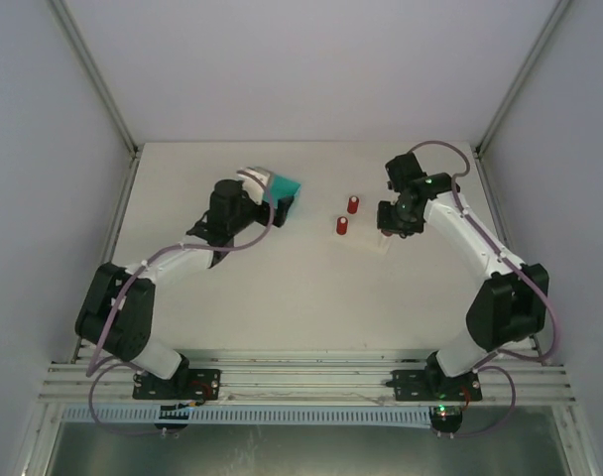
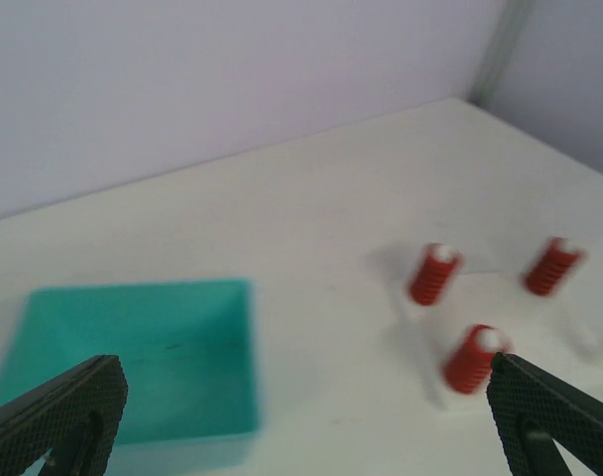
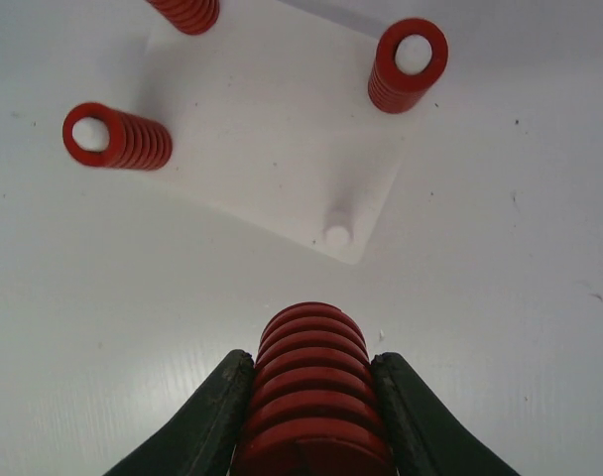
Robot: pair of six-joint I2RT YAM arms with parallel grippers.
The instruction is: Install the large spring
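Right claw [image 3: 311, 363] clamped on large spring [image 3: 311, 342], axis pointing forward. Bare peg [image 3: 337, 235] on white plate [image 3: 272, 129] just ahead, slightly right. Left claw [image 2: 306, 387] wide open over teal tray [image 2: 133, 337], farther off.

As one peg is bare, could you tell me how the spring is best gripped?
Probably across its round sides, from behind, as the right gripper holds the spring now: that leaves its far end free for the bare peg.
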